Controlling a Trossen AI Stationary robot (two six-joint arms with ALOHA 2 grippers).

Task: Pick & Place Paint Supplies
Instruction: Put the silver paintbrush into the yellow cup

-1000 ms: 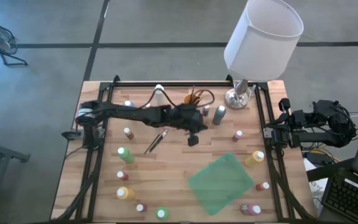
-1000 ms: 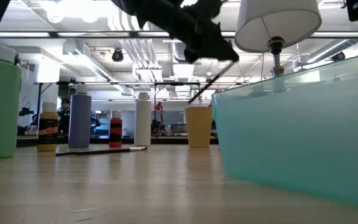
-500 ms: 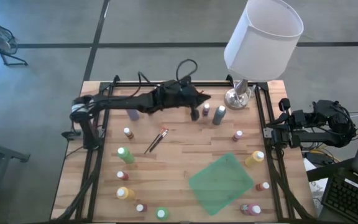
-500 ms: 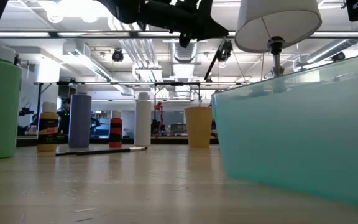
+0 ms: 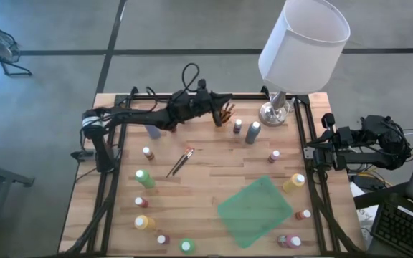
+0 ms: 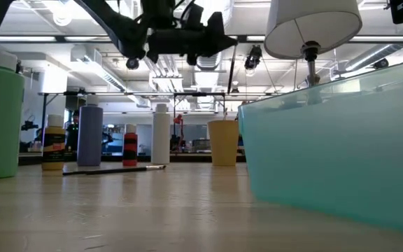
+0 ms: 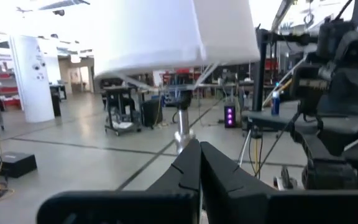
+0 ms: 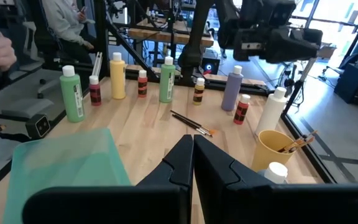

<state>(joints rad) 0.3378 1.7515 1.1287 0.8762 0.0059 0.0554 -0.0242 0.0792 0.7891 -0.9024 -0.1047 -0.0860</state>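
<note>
My left gripper (image 5: 222, 100) (image 6: 222, 38) hangs high near the table's far edge, pointing about level toward the lamp, shut on a thin dark brush (image 6: 229, 70). The brush hangs upright above the yellow cup (image 6: 222, 143) (image 8: 273, 149), which holds other brushes (image 5: 227, 111). Two more brushes (image 5: 181, 161) lie flat on the wood. Several paint bottles (image 5: 143, 178) stand scattered over the table. My right gripper (image 8: 192, 152) waits shut, holding nothing, above the table's right side (image 5: 314, 153). My left gripper has the brush by its upper end (image 6: 230, 46), which meets the shut fingertips; the gripper's own body hides the exact spot. The fingers come level from the table's left and lie across the brush. The brush hangs upright below them, clear of the cup.
A teal bin (image 5: 253, 211) (image 6: 334, 154) lies at the near right. The white-shaded lamp (image 5: 303, 43) stands on its silver base (image 5: 274, 111) at the far right, close ahead of my left gripper. Black frame rails (image 5: 303, 143) run along the table's sides. A person (image 8: 61, 18) sits beyond the table.
My left gripper has gone from mid-table toward the far edge, ending over the yellow cup, and has tipped up from slanting down to about level. It stays shut. The brush has swung from slanted to upright.
</note>
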